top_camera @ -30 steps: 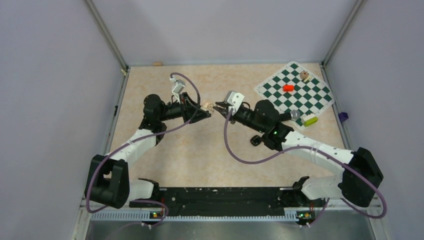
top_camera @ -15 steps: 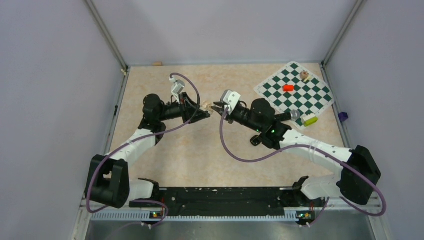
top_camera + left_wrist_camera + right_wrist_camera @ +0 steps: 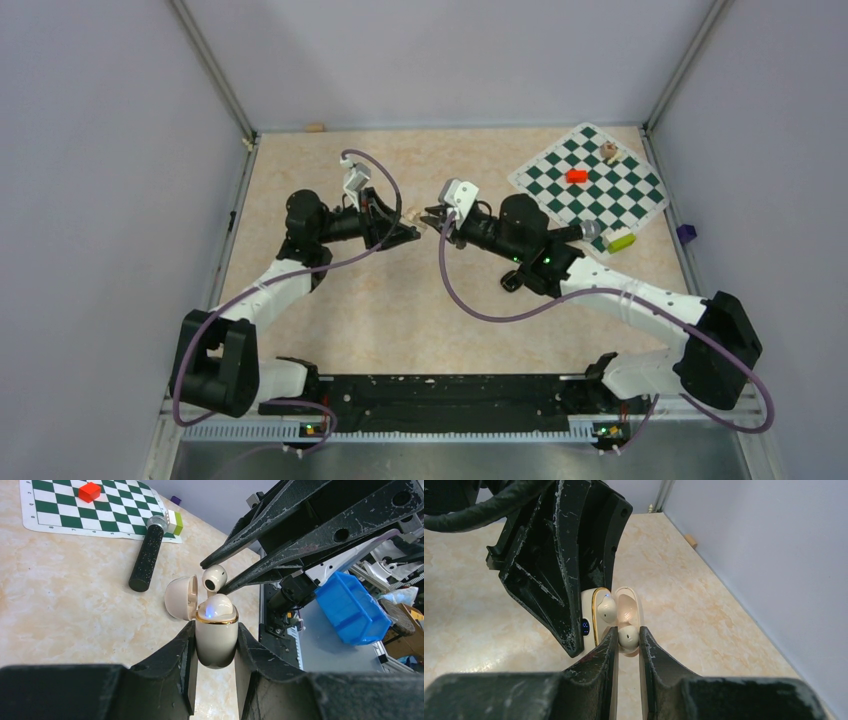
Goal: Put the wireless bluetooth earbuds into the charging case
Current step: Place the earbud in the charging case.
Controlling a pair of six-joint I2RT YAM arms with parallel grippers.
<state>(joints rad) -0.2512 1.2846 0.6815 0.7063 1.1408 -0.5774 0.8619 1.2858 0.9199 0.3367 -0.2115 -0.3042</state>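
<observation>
Seen from above, the left claw (image 3: 410, 229) and right claw (image 3: 432, 215) meet nearly tip to tip over the table (image 3: 400, 300). What lies between them is too small to make out there. The left wrist view shows it. The left claw is clamped on a cream case (image 3: 216, 636), its lid (image 3: 180, 598) swung open. One bud (image 3: 216, 607) is seated in the case, with a blue light glowing on it. The second bud (image 3: 215, 577) sits just beyond the case's mouth, pinched between the right claw's tips. Only the right wrist view shows a small blue display (image 3: 585, 626) on the case's side. Far right lies a chessboard (image 3: 590, 185).
</observation>
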